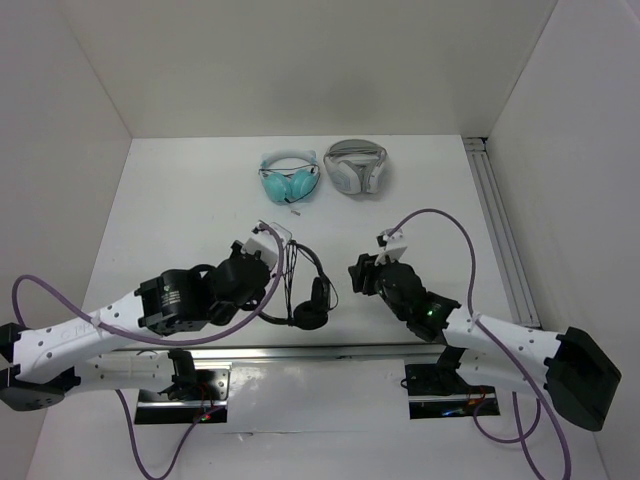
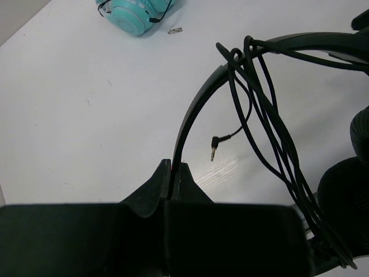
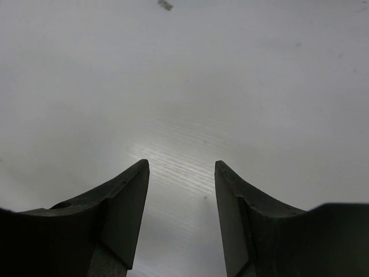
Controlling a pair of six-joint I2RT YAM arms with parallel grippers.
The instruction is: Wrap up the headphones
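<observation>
The black on-ear headphones with a thin headband are held up over the table's front middle, between the two arms; their long thin black cable is looped several times round the band, the small angled plug hanging loose. The left gripper is pinched tight on the band; the band's arc runs roughly near-to-far. The right gripper is half open and empty over bare white table, just right of the headphones, not touching; it must likely reach leftward for the loose end.
</observation>
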